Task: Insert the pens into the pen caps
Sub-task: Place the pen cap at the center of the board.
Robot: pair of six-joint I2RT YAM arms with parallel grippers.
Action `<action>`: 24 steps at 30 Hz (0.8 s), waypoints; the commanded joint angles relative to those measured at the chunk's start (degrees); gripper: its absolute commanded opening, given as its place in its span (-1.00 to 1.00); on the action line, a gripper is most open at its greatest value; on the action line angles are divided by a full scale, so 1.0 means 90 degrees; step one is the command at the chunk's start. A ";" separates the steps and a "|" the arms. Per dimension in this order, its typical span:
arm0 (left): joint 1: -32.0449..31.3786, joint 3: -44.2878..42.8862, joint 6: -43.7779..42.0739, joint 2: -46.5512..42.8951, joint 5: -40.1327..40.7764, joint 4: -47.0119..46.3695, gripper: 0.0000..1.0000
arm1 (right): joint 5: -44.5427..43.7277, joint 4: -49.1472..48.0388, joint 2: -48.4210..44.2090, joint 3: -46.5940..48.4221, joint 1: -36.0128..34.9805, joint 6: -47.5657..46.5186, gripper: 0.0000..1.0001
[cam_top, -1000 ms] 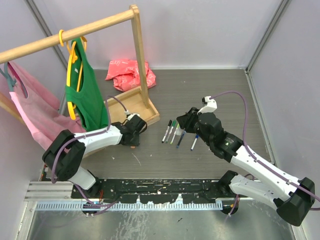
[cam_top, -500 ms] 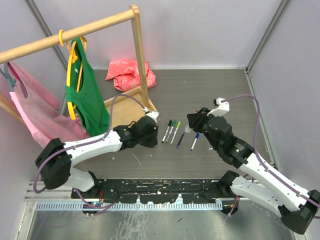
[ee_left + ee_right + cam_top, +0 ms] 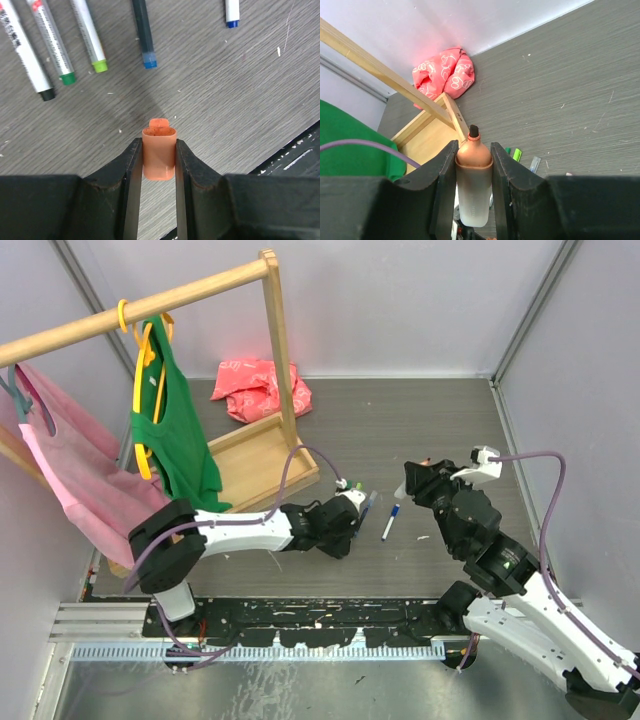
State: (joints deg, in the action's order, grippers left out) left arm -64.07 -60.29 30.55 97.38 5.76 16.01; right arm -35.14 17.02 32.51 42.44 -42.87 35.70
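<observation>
Pens [image 3: 87, 35] in row on table [image 3: 240, 100], cap [image 3: 159, 150] prob. just before them.

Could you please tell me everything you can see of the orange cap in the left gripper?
The orange cap is a short, stubby tube of smooth plastic with an oval open mouth and a small tab on its far edge. The left gripper pinches its sides between two black fingers, mouth pointing away from the wrist towards the pens lying on the grey table. It is empty, and appears to hang clear of the table.
</observation>
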 commanded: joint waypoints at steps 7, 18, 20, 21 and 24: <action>-0.0234 -0.0451 -0.0207 0.0606 0.0220 -0.0398 -0.67 | -0.0344 0.0050 -0.0126 0.0031 0.0033 -0.0080 -0.89; -0.0234 -0.0357 -0.0207 0.0699 0.0296 -0.0342 -0.39 | -0.0325 0.0110 -0.0146 0.0055 0.0029 -0.0040 -0.89; -0.0234 -0.0321 -0.0219 0.0553 0.0305 -0.0330 -0.35 | -0.0339 0.0120 -0.0137 0.0069 0.0028 -0.0054 -0.89; -0.0234 -0.0312 -0.0218 0.0484 0.0317 -0.0315 -0.33 | -0.0351 0.0123 -0.0135 0.0079 0.0031 -0.0067 -0.89; -0.0239 -0.0317 -0.0253 0.0188 0.0340 -0.0232 -0.28 | -0.0364 0.0131 -0.0141 0.0104 0.0031 -0.0080 -0.89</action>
State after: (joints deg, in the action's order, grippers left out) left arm -65.95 -62.81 29.06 103.90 7.31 14.44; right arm -36.88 19.20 31.75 42.41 -42.63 35.66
